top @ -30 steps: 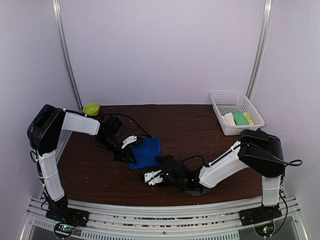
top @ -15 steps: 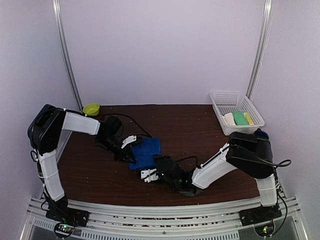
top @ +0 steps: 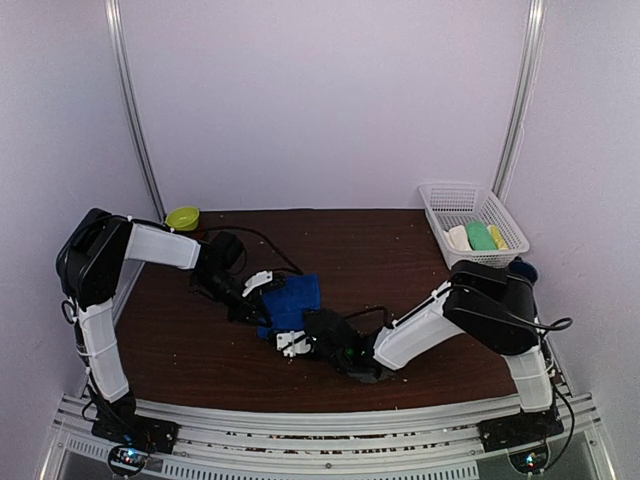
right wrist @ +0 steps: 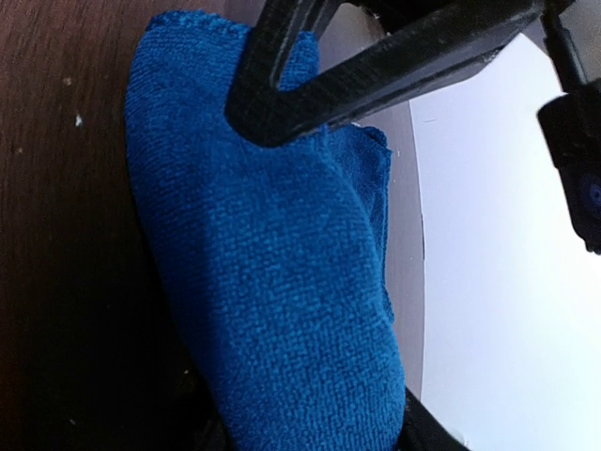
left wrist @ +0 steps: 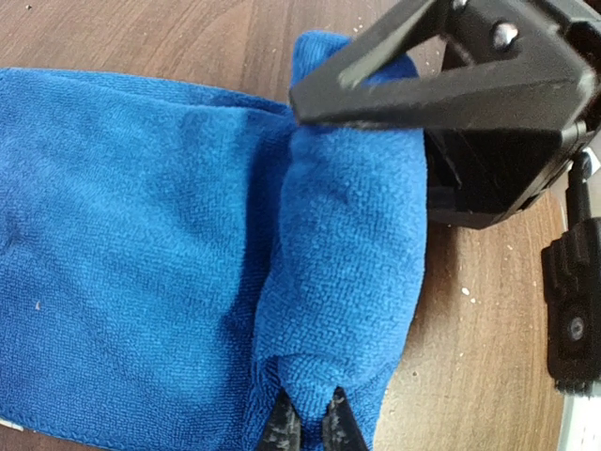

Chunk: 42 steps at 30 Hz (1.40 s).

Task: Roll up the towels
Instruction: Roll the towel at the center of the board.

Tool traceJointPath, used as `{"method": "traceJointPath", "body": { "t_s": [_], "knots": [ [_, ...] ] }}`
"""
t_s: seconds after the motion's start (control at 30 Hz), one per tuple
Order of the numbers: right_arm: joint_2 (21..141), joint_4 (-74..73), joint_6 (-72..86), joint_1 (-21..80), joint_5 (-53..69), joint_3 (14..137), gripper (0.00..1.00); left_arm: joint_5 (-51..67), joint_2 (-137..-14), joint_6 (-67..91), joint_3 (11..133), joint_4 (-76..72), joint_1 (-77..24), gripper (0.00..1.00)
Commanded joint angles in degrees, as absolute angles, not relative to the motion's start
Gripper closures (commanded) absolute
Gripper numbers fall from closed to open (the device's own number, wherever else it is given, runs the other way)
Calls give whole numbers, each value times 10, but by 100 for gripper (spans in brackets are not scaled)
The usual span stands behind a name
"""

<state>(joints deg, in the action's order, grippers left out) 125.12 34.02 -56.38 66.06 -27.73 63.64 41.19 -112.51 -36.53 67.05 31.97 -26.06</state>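
Note:
A royal blue towel (top: 293, 300) lies on the brown table (top: 400, 250), left of centre, with its near end rolled into a thick roll (left wrist: 352, 244). My left gripper (left wrist: 308, 425) is shut, its thin dark tips pinching the cloth at one end of the roll. At the roll's other end is my right gripper (right wrist: 310, 437), its dark fingers pressed against both sides of the roll (right wrist: 282, 282). In the top view the two grippers (top: 258, 300) (top: 286, 340) face each other across the towel.
A white mesh basket (top: 470, 188) at the back right holds white, green and yellow rolled items. A small green bowl (top: 182, 217) sits at the back left. Cables trail across the table behind the towel.
My right gripper has slid left and forward onto the near end of the blue towel, and its jaws have narrowed around the roll. The left arm has held still.

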Motion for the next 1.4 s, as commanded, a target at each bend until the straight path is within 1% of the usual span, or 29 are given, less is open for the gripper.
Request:
{"method": "traceJointPath", "body": {
  "t_s": [0.0,0.03,0.2,0.3,0.33,0.37,0.43,0.47,0.5,0.57,0.63,0.77,0.9,1.07,1.17,1.3,1.37],
  "knots": [
    [1270,237,-536,655,-243,663,61,329,-1162,-374,656,376,-247,100],
    [1268,225,-531,655,-236,667,65,329,-1162,-374,656,376,-247,100],
    [1258,168,-503,652,-202,686,75,330,-1155,-375,658,378,-243,99],
    [1246,123,-476,647,-160,699,83,329,-1140,-378,657,378,-239,86],
    [1243,106,-466,645,-146,704,85,329,-1133,-379,657,378,-238,79],
    [1240,87,-457,644,-129,711,87,328,-1125,-380,655,377,-238,70],
    [1234,49,-439,641,-99,725,90,319,-1103,-380,649,367,-235,56],
    [1232,23,-429,640,-82,731,91,316,-1091,-380,644,362,-234,47],
    [1230,3,-412,639,-66,741,91,314,-1080,-381,639,355,-231,42],
    [1226,-35,-396,637,-36,756,94,306,-1056,-381,628,345,-228,33],
    [1227,-77,-382,636,-7,774,95,303,-1030,-380,616,329,-219,26],
    [1234,-147,-362,634,48,805,95,294,-962,-383,570,276,-206,17],
    [1254,-216,-342,628,108,851,94,290,-885,-401,494,204,-205,14],
    [1309,-351,-314,624,175,958,94,257,-792,-442,379,81,-204,14],
    [1332,-407,-299,623,212,1002,91,254,-736,-482,307,17,-204,15],
    [1362,-475,-291,620,254,1056,88,271,-657,-521,237,-22,-204,15],
    [1377,-496,-281,617,267,1079,87,284,-624,-540,217,-11,-204,15]
  ]
}}
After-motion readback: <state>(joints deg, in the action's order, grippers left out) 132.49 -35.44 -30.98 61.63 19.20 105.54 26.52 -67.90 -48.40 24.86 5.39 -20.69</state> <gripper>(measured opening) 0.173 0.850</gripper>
